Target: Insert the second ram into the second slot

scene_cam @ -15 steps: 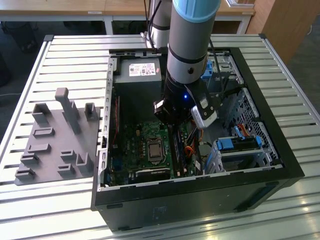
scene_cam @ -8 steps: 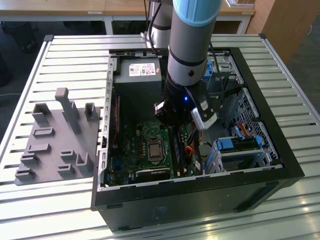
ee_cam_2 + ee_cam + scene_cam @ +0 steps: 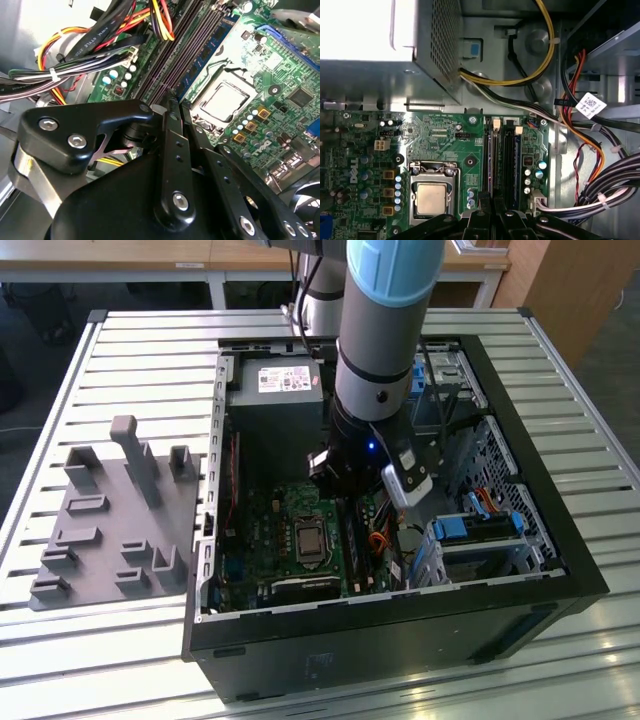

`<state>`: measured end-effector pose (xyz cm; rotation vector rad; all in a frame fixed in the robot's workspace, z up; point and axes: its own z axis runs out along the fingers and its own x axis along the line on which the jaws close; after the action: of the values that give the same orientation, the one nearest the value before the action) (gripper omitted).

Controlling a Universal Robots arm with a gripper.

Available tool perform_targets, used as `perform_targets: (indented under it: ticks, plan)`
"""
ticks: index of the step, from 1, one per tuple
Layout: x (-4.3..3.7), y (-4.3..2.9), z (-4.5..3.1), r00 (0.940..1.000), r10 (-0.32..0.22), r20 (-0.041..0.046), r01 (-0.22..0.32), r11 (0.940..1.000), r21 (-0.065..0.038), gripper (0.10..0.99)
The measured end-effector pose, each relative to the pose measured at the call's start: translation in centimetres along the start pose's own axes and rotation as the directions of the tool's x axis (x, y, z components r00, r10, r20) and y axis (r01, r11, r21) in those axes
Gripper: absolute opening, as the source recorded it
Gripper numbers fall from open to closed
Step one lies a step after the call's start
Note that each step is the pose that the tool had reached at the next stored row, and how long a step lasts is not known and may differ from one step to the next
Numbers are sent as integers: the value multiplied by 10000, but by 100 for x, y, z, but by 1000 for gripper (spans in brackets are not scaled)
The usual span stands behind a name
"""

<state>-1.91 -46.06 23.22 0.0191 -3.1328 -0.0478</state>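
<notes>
The second ram [image 3: 516, 150] is a thin blue board standing on edge in the row of memory slots [image 3: 501, 160] beside the processor socket. It also shows as a blue strip [image 3: 214, 46] in the second wrist view. My gripper [image 3: 172, 102] is shut, its black fingers pressed together with nothing visible between them. It sits low over the far end of the slots [image 3: 493, 202]. I cannot tell whether the tips touch the ram. In the exterior view the gripper [image 3: 350, 490] hangs inside the open computer case, just above the slots [image 3: 355, 545].
The processor socket [image 3: 431, 197] lies beside the slots. The power supply [image 3: 275, 390] fills the case's far left corner. Cable bundles [image 3: 600, 190] run close along the slots' other side. Drive bays with blue latches [image 3: 480, 530] stand at the exterior view's right. A grey fixture plate [image 3: 110, 520] lies outside the case.
</notes>
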Motion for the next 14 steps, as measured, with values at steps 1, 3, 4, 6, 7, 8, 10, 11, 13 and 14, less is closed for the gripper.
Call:
perform_targets:
  ticks: [1,3,4,6,7,8,10,11,13,14]
  plan:
    - [-2,0,0,10000,-2,0,2,10000,-2,137]
    - [-9,-1,1,10000,-13,0,13,10000,-5,137]
    - [-15,-4,4,10000,-15,0,15,10000,-6,137]
    - [-20,-11,10,10000,-14,-1,14,10000,-3,137]
    - [-23,-17,18,10000,-14,0,14,10000,-3,137]
    - [-24,-21,28,10000,-10,0,10,10000,-6,137]
    - [-31,-33,41,10000,-2,-1,2,10000,-3,137]
    - [-35,-36,48,10000,2,0,-2,10000,-6,137]
    - [-38,-37,55,10000,7,0,-7,10000,-5,137]
    - [-37,-37,59,10000,8,0,-8,10000,-5,137]
